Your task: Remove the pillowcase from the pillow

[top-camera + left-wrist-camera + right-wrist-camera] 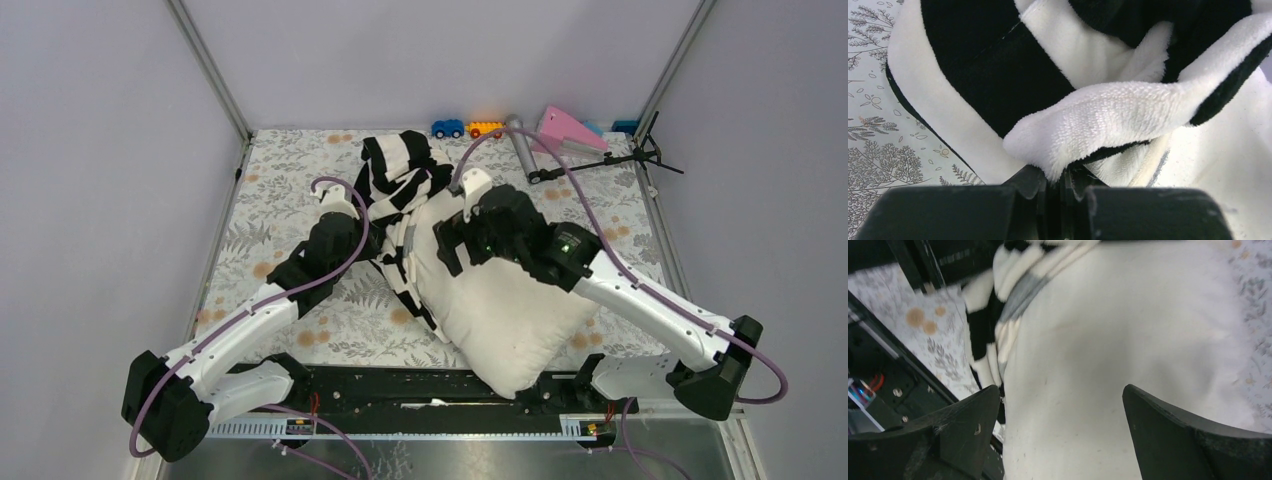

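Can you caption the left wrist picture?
Left claw pinches a fluffy fold of the striped pillowcase, cream pillow beside it.

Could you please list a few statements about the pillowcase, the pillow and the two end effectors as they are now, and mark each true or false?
1. The left end effector is shut on a fold of the pillowcase. True.
2. The right end effector is clamped on the pillow. False: it is open, with its fingers spread wide over the pillow's bare cream fabric.
3. The pillowcase covers the whole pillow. False: most of the pillow is bare, and the striped fabric is bunched along its far and left sides.
4. A blue toy car stands at the far edge of the table. True.
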